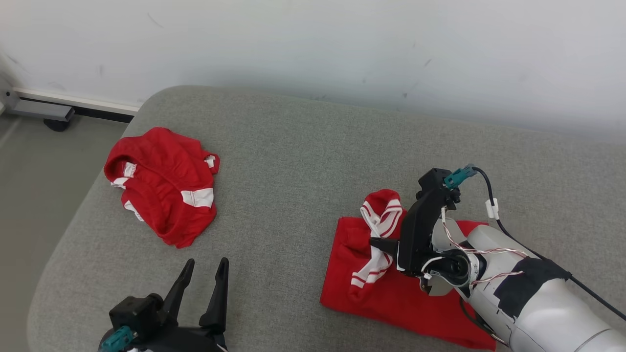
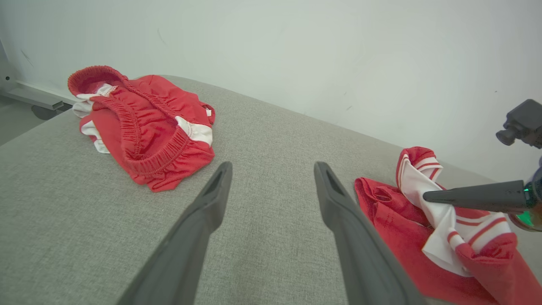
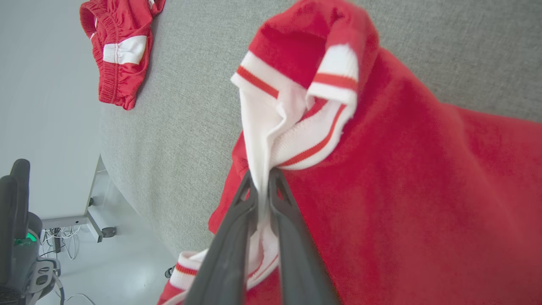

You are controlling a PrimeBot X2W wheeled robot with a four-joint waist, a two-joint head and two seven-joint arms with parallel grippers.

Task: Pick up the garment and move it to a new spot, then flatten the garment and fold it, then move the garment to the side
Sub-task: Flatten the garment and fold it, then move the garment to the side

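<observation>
One red shirt (image 1: 386,308) spread on grey cushion (image 1: 293,161), right front | white striped trim (image 3: 296,140) pinched in nearly closed right gripper (image 3: 261,173) | left gripper (image 1: 206,261) wide, empty, well apart | red shorts (image 1: 164,183) far left | risk: thin pinch slipping, trim dropping, shirt bunching.

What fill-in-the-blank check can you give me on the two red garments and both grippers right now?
The right gripper pinches the ___ red-striped trim of the red jersey.
The left gripper stands ___, holding nothing.
The red elastic-waisted shorts with white panels lie toward the robot's ___ on the grey fabric cushion.
Missing words: white; open; left.
</observation>
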